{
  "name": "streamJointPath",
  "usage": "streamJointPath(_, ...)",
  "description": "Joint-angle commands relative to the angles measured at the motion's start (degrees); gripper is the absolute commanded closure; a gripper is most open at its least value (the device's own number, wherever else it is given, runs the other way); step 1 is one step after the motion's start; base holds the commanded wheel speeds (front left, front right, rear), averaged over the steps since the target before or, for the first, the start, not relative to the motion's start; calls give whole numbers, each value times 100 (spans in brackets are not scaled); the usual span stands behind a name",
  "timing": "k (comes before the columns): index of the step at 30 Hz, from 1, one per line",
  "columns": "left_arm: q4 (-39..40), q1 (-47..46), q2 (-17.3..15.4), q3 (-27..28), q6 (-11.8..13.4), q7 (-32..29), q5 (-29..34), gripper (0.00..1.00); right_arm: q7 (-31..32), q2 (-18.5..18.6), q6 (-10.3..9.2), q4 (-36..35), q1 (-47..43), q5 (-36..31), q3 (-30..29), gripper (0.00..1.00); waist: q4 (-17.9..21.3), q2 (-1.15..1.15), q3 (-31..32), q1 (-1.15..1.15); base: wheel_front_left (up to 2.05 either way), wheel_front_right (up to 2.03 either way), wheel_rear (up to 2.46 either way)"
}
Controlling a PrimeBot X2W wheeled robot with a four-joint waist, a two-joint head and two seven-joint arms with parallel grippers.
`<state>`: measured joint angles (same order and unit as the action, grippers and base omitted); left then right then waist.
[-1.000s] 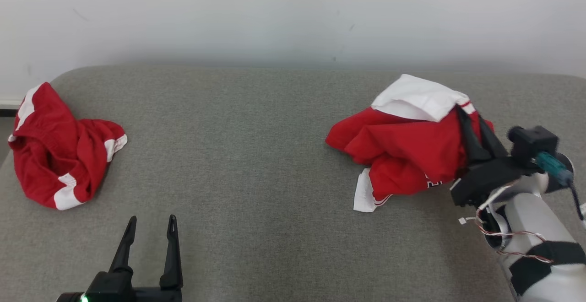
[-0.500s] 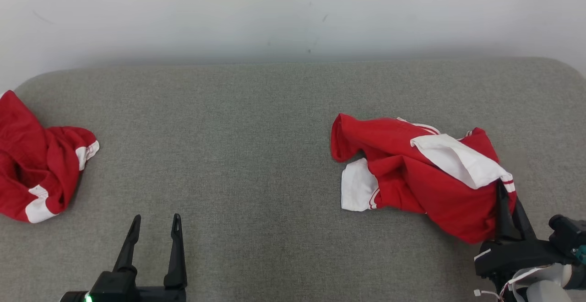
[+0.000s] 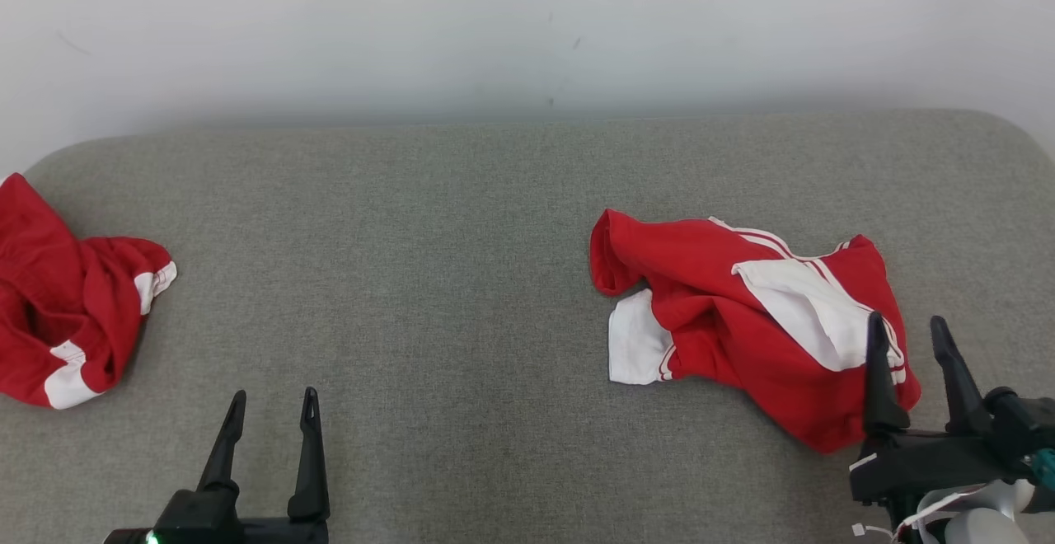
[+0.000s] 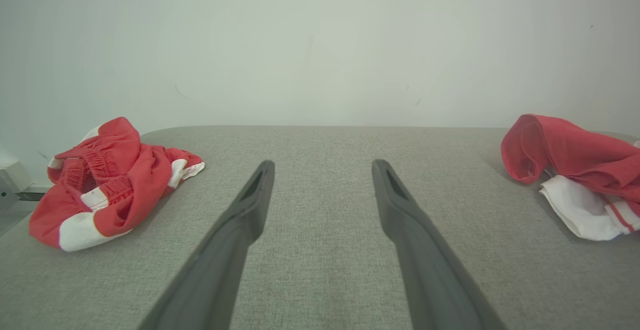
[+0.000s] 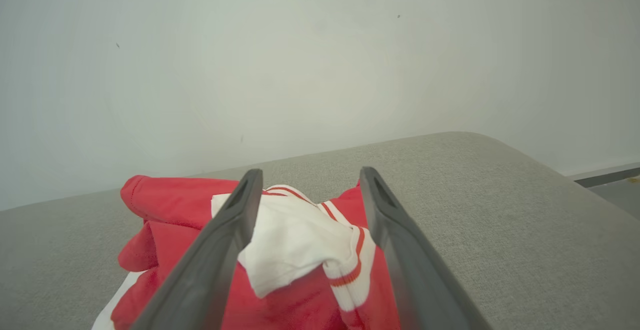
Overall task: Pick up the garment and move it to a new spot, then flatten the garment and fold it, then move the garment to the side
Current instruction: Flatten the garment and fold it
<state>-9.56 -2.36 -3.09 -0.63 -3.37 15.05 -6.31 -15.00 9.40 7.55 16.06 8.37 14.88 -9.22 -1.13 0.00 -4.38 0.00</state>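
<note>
The garment (image 3: 742, 321) is a crumpled red piece with white panels and stripes, lying on the right part of the grey padded surface (image 3: 461, 239). My right gripper (image 3: 907, 321) stands open at its near right edge. In the right wrist view the right gripper (image 5: 310, 172) has a white fold of the garment (image 5: 165, 220) lying loose between its spread fingers. Over bare surface at the lower left, my left gripper (image 3: 274, 396) is open with nothing in it. In the left wrist view the left gripper (image 4: 324, 165) points at the wall, with the garment (image 4: 575, 160) far to its right.
A second red and white garment (image 3: 66, 313) lies bunched at the surface's left edge, and this second garment (image 4: 110, 175) is left of the left fingers. A pale wall (image 3: 527, 25) rises behind. The surface's rounded right edge (image 5: 550, 170) drops off beside the right gripper.
My right gripper brought the garment nearer and down, then opened and let it go. The cloth has settled flatter. The head camera shifted early on. The left gripper kept still.
</note>
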Motion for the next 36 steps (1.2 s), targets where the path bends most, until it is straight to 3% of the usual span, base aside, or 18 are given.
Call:
streamJointPath(1,-2,19,12,21,-2,19,-19,0,-26,28,-13,-30,-62,-132,94,0,-9,0,4,0,0,0,0)
streamJointPath(9,5,-21,17,-5,16,19,-47,0,107,267,-13,314,214,-416,405,0,-102,0,-19,0,0,0,0)
streamJointPath(18,6,-106,21,-76,43,19,-85,0,792,620,-13,1029,637,-899,736,0,-202,0,-151,0,0,0,0)
streamJointPath(19,-13,-121,22,-71,30,19,-92,0,865,644,-13,1101,692,-892,766,55,-209,0,-163,0,0,0,0)
streamJointPath(20,-31,-136,22,-65,20,19,-94,0,939,673,-13,1174,738,-897,793,72,-214,0,-172,0,0,0,0)
streamJointPath(21,-37,-139,22,-72,21,19,-88,0,968,685,-13,1222,785,-900,808,100,-216,0,-180,0,0,0,0)
streamJointPath(27,-84,-72,23,-78,32,19,-80,0,487,678,-13,1196,968,-746,592,100,-97,0,-117,0,0,0,0)
streamJointPath(36,-91,-80,24,-164,-7,19,-104,0,85,404,-13,781,218,99,-745,100,156,0,-29,0,0,0,0)
